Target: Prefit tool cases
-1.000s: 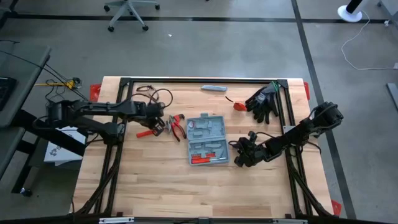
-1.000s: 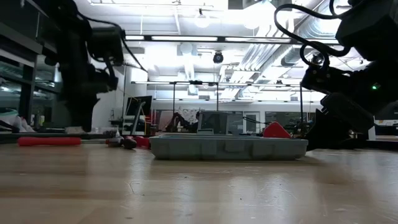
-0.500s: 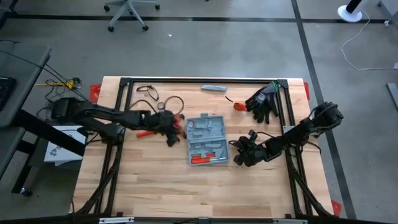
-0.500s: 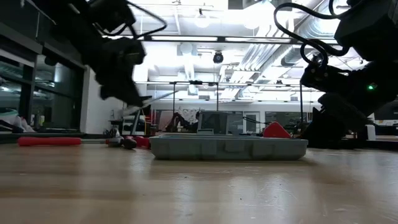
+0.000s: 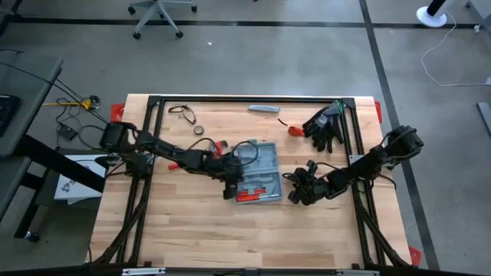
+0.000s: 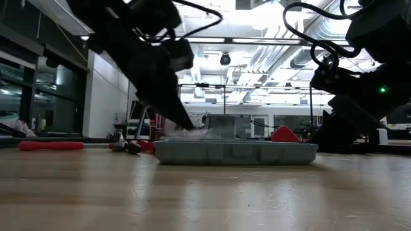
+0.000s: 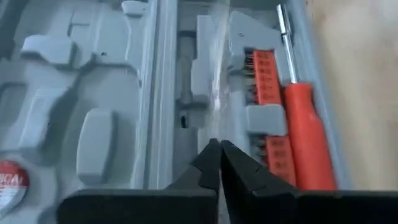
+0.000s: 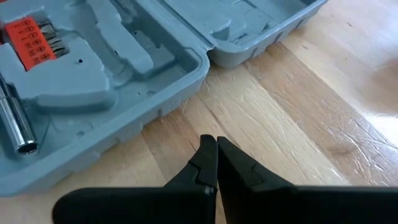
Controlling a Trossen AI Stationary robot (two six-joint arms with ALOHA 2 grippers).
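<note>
Tool case [image 5: 255, 173] lies open mid-table, blue-grey, both halves flat, moulded slots up. Partly fitted, I'd judge: red-handled screwdriver [image 7: 306, 134] and red bit strip [image 7: 266, 93] seated, several slots bare; red-handled pliers [image 5: 219, 147] and other bits outside on the wood, so more to place. Left gripper [image 7: 219, 163] hangs over the case interior, fingers pressed together, a thin, shiny piece held. Right gripper [image 8: 215, 163] waits just beside the case's right edge over the table [image 5: 192, 230], also closed, empty. Black gloves [image 5: 324, 125] far corner.

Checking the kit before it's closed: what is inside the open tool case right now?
In the tool case, a red-handled screwdriver, an orange bit holder and empty moulded slots show. The left gripper, shut, hangs over the middle and hides part of the tray.
</note>
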